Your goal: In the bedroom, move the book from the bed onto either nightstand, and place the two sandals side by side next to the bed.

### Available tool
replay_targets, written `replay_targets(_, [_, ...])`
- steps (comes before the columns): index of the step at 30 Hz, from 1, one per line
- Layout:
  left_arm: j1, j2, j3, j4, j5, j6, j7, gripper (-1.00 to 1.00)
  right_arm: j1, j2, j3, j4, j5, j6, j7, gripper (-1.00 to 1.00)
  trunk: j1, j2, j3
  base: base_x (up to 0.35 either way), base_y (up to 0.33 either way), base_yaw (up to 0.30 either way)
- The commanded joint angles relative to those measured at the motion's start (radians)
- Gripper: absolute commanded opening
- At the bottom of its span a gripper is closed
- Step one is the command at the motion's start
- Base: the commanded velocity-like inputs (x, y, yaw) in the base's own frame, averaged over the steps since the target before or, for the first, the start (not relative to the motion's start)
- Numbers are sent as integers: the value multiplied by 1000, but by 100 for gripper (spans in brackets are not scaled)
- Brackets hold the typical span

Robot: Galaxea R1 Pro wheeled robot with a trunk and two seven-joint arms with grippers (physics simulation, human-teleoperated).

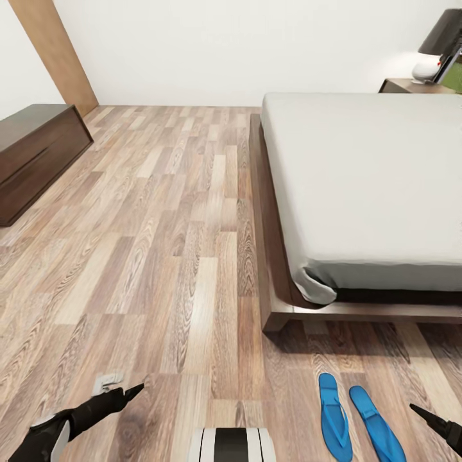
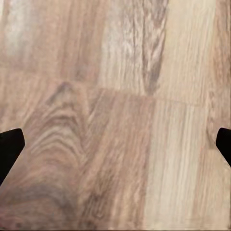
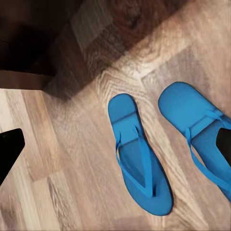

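We see the two flat, bright-blue sandals (image 1: 351,417) lying side by side, not quite parallel, on the grained wood-plank floor (image 1: 160,256) just off the foot corner of the bed (image 1: 359,186), whose smooth pale mattress sits on a dark wooden frame. Our left gripper (image 1: 125,393) hangs empty over bare planks with its dark, pointed fingers spread wide. Our right gripper (image 1: 431,418) hovers just beside the sandals, its fingers likewise far apart, and a dark glossy nightstand (image 1: 410,85) stands at the bed's far end.
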Motion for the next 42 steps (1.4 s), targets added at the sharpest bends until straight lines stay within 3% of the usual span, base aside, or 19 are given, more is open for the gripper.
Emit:
replay_targets(1, [-1, 4, 8, 18, -5, 9, -16, 100, -2, 0, -6, 5, 0, 6, 5, 100, -1, 0, 3, 0, 0, 0])
replay_targets(10, [1, 25, 10, 191, -5, -126, -44, 100, -2, 9, -3, 20, 1, -79, -2, 100, -5, 2, 38, 0, 0, 0])
replay_targets(14, [1, 23, 8, 216, -6, -134, -44, 100, -2, 42, -1, 19, 2, -95, -6, 100, -6, 3, 54, 0, 0, 0])
replay_targets(21, [1, 22, 8, 234, -7, -134, -44, 100, -2, 48, -1, 21, 2, -97, -7, 100, -10, 5, 81, 0, 0, 0])
replay_targets(32, [0, 23, 8, 235, -7, -133, -44, 100, -2, 76, 1, 20, 2, -98, -9, 100, -10, 5, 81, 0, 0, 0])
replay_targets(42, [1, 22, 8, 237, -7, -133, -44, 100, -2, 83, 2, 19, 3, -98, -9, 100, -14, 7, 119, 0, 0, 0])
